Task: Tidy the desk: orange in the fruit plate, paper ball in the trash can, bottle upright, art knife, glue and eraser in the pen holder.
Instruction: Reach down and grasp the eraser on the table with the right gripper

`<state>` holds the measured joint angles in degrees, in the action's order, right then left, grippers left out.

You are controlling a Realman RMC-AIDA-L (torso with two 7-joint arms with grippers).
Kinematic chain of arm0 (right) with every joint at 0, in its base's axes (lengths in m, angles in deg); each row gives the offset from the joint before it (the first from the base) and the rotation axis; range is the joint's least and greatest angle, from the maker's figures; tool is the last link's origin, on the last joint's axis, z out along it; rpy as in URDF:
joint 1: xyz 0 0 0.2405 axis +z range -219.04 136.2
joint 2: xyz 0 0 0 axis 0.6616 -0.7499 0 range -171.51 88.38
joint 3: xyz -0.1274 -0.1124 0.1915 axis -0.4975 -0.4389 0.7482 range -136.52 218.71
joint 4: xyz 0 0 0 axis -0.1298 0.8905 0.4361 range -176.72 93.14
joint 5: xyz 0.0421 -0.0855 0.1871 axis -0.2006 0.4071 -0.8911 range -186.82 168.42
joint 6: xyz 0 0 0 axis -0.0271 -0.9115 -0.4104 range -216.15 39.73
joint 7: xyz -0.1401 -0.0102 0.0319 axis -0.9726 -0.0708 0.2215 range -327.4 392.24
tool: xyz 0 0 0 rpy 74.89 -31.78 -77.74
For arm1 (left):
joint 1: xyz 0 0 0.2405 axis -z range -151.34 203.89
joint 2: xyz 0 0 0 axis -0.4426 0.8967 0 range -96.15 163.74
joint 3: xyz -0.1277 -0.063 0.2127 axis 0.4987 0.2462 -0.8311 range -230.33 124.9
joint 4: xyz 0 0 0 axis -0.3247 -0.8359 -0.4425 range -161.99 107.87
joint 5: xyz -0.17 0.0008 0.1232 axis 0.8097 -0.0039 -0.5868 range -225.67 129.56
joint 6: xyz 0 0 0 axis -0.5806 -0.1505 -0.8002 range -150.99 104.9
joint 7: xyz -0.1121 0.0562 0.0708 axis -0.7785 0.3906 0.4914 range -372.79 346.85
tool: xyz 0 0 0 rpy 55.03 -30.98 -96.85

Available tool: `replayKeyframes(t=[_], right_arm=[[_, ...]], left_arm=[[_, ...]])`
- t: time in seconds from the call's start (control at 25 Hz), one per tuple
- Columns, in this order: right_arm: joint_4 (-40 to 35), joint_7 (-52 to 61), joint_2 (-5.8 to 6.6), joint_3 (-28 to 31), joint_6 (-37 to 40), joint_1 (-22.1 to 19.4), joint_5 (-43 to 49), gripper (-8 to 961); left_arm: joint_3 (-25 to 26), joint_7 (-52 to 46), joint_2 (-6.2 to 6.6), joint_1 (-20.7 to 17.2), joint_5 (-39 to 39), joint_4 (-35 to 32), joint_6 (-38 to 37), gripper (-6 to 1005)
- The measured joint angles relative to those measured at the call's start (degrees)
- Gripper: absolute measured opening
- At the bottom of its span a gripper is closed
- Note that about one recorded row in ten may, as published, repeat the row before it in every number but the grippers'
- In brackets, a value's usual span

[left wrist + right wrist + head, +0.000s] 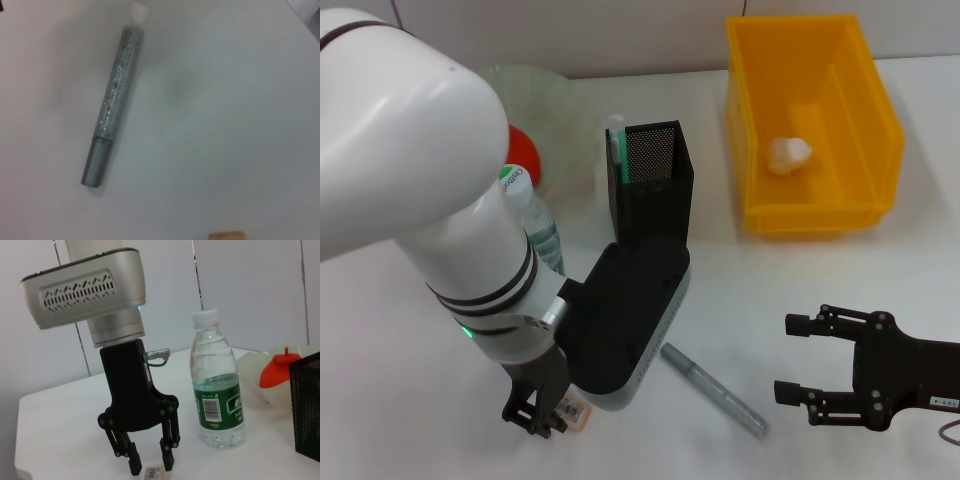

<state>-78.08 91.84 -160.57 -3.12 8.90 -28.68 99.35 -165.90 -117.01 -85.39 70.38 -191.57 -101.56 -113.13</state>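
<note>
Straddling the small rectangular eraser [153,472], the left tool's [148,463] black fingers gape.

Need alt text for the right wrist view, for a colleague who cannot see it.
The left gripper hangs with jaws open around a small eraser on the white table. Beside it a water bottle stands upright, with the orange and the black mesh pen holder beyond.

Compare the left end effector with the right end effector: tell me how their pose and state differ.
The left end effector points straight down at the table, its fingers straddling the small eraser; the right end effector lies level, pointing sideways across the table. The left one is at work over an object; the right one has nothing between its fingers. Both are black, with their fingers apart.
</note>
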Motion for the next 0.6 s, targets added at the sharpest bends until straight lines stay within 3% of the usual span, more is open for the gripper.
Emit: replayKeyframes(t=[0.28, 0.6], right_arm=[[0.0, 0.0, 0.0, -0.1, 0.0, 0.0, 0.0, 791], [0.0, 0.0, 0.0, -0.1, 0.0, 0.0, 0.0, 791]], left_arm=[[-0.4, -0.1, 0.0, 0.3, 0.0, 0.6, 0.2, 445], [-0.5, -0.4, 0.0, 0.9, 0.0, 2.3, 0.7, 451]])
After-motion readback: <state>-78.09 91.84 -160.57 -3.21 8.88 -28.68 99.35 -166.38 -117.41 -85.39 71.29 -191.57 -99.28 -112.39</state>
